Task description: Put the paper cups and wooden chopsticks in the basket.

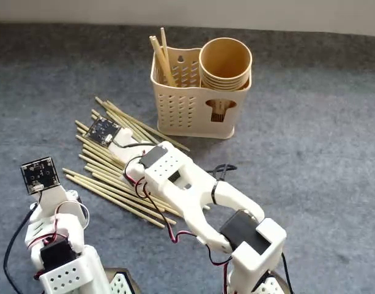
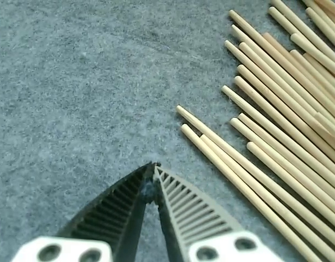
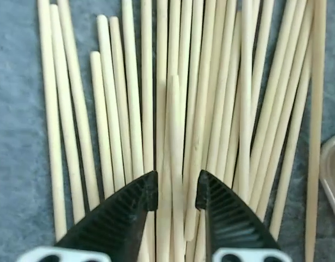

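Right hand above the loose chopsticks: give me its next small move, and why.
The right hand hangs open, its tips straddling a couple of loose chopsticks; the paper cups already sit in the basket. So it should probably dip slightly and close on those sticks.

You've got soft, even light in all 3 views, source probably overhead, no hard glare. High view: the arms throw only faint, diffuse shadows on the grey mat point(image 1: 322, 159), and the basket point(image 1: 181, 113) darkens a thin strip at its base. Wrist views: chopsticks point(image 3: 172, 82) lit bright, thin dark lines between them. The white arm shells are bright, not blown out.
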### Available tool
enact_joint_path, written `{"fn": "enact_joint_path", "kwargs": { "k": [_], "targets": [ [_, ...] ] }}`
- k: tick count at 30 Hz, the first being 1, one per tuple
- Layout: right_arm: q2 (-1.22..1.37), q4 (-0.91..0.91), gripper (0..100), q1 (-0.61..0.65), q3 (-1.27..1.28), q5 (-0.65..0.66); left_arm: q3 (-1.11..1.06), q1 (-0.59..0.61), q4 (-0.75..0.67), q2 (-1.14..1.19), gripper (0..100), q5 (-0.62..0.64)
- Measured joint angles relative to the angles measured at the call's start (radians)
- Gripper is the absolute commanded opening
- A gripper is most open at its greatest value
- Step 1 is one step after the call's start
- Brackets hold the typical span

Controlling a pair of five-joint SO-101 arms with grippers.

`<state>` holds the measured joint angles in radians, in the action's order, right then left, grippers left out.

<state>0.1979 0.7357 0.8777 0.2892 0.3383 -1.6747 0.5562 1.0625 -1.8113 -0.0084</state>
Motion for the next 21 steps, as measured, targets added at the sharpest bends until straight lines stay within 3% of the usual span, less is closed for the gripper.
{"fn": "enact_joint_path", "kwargs": {
  "k": [11,16,21],
  "targets": [
    [0.077,-0.06,12.5,-0.003,-0.008,0.0,0.0,0.0,0.0,0.0,1,0.0],
    [0.077,-0.061,3.6,-0.009,-0.009,0.0,0.0,0.0,0.0,0.0,1,0.0],
    [0.077,-0.063,3.0,-0.009,-0.009,0.0,0.0,0.0,0.0,0.0,1,0.0]
  ]
}}
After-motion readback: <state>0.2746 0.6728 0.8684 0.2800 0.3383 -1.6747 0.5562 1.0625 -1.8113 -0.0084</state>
